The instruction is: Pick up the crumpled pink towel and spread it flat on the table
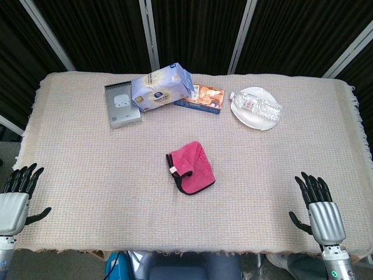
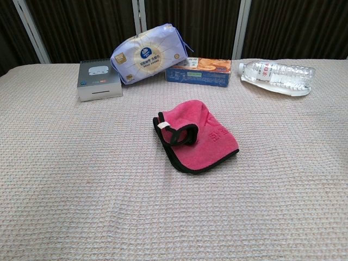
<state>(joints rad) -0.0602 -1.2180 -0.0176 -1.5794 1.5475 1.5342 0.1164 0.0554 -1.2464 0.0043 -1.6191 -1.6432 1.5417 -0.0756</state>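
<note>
Head view has the pink towel [image 1: 191, 167] sitting pretty much dead center on the table [image 1: 87, 151], folded over on itself in a lumpy little bundle with its black edging showing and a small white tag at its 9 o'clock side. Nothing is touching it.

Both hands are way down at the near edge, well apart from the towel. Left hand [image 1: 17, 195] is at about 8 o'clock from the towel, fingers spread and pointing up the table, holding nothing. Right hand [image 1: 319, 207] is at about 4 o'clock, same deal: fingers fanned out, thumb off to the side, nothing in it. Chest view doesn't catch either hand.

Along the far side, from 10 to 2 o'clock: a grey box [image 1: 122, 104], a pale blue soft pack [image 1: 161, 86] leaning partly over it, a flat blue and orange box [image 1: 201, 98], and a clear plastic bottle [image 1: 258, 105] lying on a white plate [image 1: 245, 116].
</note>
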